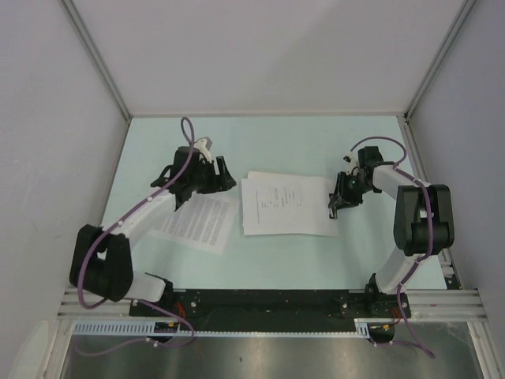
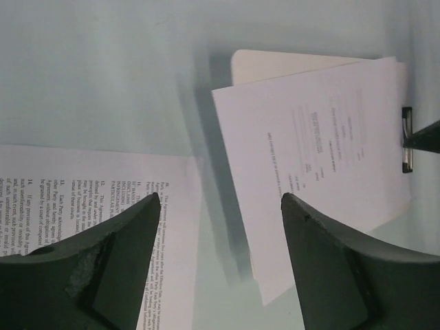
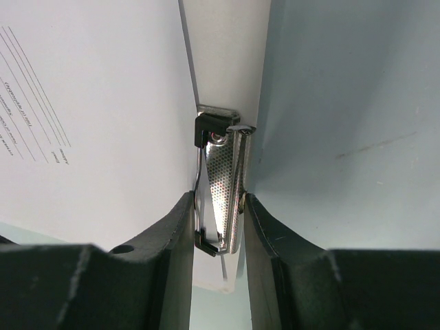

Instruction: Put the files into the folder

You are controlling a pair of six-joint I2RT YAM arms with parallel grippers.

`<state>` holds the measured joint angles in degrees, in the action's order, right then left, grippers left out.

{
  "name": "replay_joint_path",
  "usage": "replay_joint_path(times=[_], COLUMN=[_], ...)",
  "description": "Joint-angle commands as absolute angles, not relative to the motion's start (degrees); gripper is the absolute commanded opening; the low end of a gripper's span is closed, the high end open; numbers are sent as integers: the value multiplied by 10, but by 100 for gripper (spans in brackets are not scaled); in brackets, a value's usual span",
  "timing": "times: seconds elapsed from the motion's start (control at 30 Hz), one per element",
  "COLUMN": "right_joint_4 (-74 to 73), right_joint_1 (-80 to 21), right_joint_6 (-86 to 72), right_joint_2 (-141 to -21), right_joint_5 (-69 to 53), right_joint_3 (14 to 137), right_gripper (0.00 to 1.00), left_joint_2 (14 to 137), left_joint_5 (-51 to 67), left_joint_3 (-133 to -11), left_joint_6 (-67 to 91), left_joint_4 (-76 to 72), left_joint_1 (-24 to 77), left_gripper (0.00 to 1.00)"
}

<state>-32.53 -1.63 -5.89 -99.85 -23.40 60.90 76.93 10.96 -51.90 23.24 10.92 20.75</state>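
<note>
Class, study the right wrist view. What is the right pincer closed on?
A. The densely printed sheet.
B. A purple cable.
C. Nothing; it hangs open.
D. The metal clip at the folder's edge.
D: the right pincer has a finger pressed against each side of the metal clip on the edge of the folder.

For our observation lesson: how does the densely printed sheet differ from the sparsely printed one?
The densely printed sheet is filled with text lines; the sparsely printed sheet has a small block of print amid blank space. The dense sheet lies on the bare table, the sparse one on the folder. The dense sheet sits skewed, the sparse one squarer. Both lie flat, white with black print.
</note>
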Motion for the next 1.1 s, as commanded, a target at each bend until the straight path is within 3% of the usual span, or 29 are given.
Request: replay_joint_path(times=[0.0,0.17,0.5,0.93,1.07], right_joint_4=[-315,-315,-309,-310,-310], right_joint_1=[-15,-16,-20,-22,-23], right_joint_6=[-63,-62,-63,-62,-62], right_joint_2=[-982,-980,-985,-990,-990], right_joint_5=[-261,-257,-255,-252,-250], right_joint_3=[623,621,619,619,618], right_gripper=[0,0,0,0,0], left_joint_2=[829,917,1009,1026,1034], left_joint_5=[165,195,257,270,276], left_joint_3=[-529,-569,-598,-604,-617], left_joint_6=[315,319,333,338,337], left_joint_4=[62,38,-17,-37,-28], left_joint_1=[169,161,161,178,183], left_gripper=[77,61,64,43,44])
